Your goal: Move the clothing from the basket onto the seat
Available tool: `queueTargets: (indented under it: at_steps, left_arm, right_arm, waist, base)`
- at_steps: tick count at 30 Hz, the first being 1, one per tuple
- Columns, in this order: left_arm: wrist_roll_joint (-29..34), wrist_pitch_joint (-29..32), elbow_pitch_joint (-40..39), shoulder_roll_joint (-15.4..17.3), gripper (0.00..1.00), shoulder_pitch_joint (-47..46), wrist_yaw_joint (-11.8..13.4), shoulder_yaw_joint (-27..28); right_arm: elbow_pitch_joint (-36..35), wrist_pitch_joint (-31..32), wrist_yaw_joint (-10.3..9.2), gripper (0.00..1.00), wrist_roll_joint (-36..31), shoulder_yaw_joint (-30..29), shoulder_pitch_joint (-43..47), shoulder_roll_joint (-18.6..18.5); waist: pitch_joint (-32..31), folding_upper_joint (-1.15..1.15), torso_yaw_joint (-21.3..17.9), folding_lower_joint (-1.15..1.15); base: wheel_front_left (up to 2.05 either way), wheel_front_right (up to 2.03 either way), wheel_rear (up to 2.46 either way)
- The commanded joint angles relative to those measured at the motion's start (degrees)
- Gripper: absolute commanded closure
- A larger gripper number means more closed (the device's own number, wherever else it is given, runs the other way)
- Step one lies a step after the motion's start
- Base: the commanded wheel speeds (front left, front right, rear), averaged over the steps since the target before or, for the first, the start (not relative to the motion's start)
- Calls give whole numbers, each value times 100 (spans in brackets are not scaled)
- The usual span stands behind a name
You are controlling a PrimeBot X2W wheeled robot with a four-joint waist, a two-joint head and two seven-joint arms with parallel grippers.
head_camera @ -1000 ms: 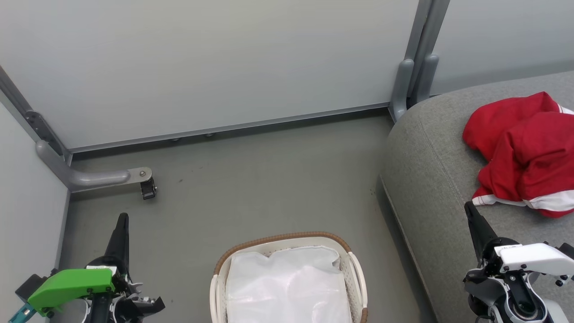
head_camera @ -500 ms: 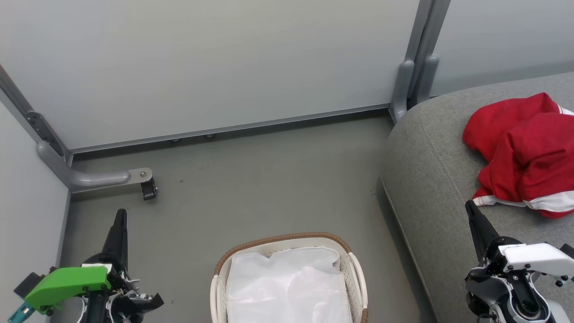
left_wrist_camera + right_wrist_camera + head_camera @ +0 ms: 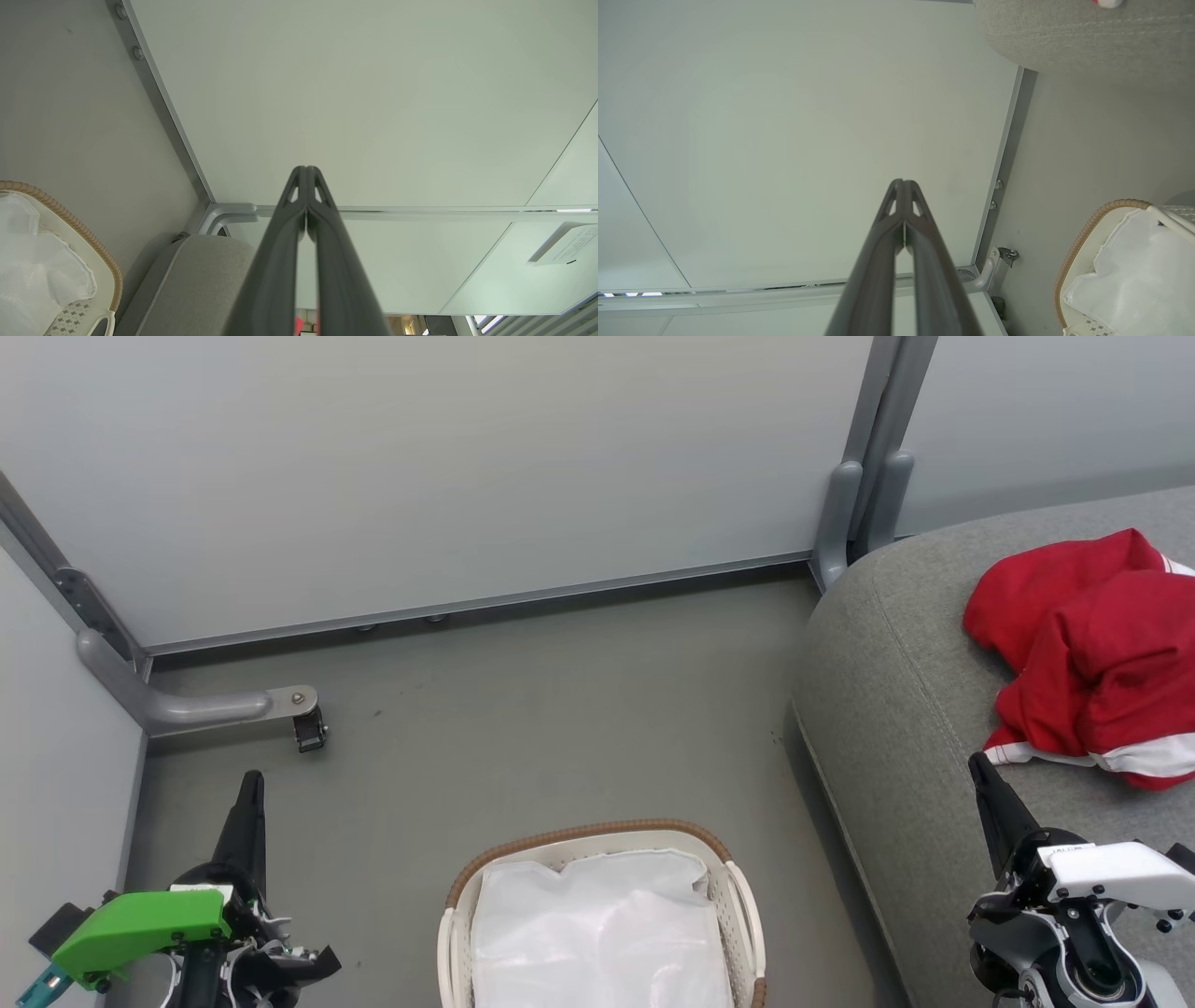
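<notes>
Two bright red garments [image 3: 1088, 653] lie heaped on the grey seat [image 3: 906, 728] at the right; the lower one has white stripe trim. On the floor in front of me stands the white basket [image 3: 738, 887] with its brown woven rim, and inside it shows just the white liner cloth [image 3: 597, 933]. My left gripper [image 3: 252, 782] is shut with nothing in it, left of the basket above the floor. Over the seat's near part my right gripper [image 3: 977, 765] is shut on nothing, its tip just below the striped hem. The wrist views show each pair of fingers [image 3: 306, 175] [image 3: 903, 186] pressed together.
Pale partition panels stand behind the floor, with a grey post [image 3: 868, 457] at the seat's back corner. A grey bracket foot with a small caster [image 3: 308, 728] sticks out from the left panel above my left gripper. Bare grey floor [image 3: 523, 728] lies between basket and panels.
The left gripper has moved very slightly higher in the view. The right gripper, garments and basket have stayed put.
</notes>
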Motion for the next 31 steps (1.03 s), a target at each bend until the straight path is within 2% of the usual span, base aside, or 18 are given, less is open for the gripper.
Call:
queueTargets:
  at_steps: [1,31]
  left_arm:
    - [-17,26,-13,40,100,-72,-26,14]
    - [-16,25,-13,40,100,-72,-26,13]
  right_arm:
    - [-21,10,0,100,20,-12,60,-34]
    - [-20,9,0,100,21,-11,60,-34]
  waist:
    - [0,0,0,0]
    - [0,0,0,0]
  base:
    - [0,0,0]
    - [0,0,0]
